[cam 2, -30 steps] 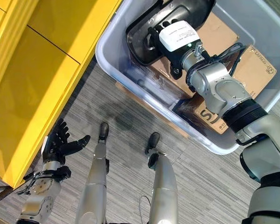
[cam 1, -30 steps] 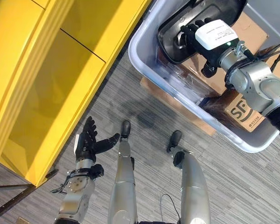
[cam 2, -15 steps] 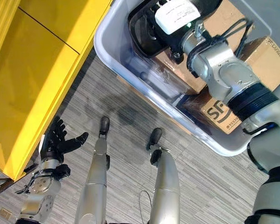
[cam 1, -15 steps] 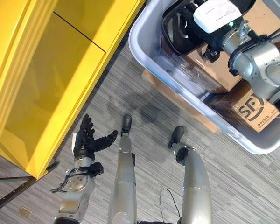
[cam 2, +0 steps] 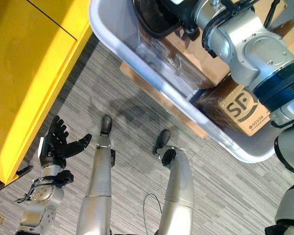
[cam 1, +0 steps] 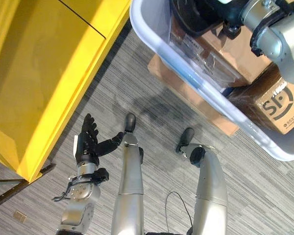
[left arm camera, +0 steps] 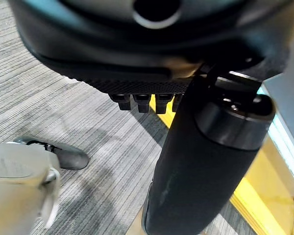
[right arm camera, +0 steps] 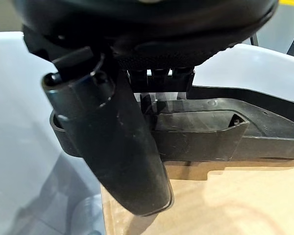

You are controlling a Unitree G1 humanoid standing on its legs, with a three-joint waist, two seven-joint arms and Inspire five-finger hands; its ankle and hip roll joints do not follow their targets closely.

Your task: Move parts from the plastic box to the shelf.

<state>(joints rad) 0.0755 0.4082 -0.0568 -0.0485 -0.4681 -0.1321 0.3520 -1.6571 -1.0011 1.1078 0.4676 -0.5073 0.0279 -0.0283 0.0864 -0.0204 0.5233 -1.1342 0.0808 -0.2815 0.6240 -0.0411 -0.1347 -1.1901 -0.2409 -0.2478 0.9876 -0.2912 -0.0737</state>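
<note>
While my left hand (cam 1: 86, 145) hangs spread and empty above the grey carpet (cam 1: 152, 105) beside the yellow shelf (cam 1: 44, 73), my right hand (right arm camera: 112, 147) reaches into the plastic box (cam 1: 152, 29), fingers spread at the black part (right arm camera: 210, 132) (it lies on cardboard boxes (cam 1: 279, 103) inside).

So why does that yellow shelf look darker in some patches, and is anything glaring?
Left eye view: the glossy yellow shelf has an uneven sheen, dull in the middle, brighter along its front edge. Right eye view: clear wrapping inside the plastic box catches glints. Right wrist view: the black part lays a shadow on the cardboard box under it.
</note>
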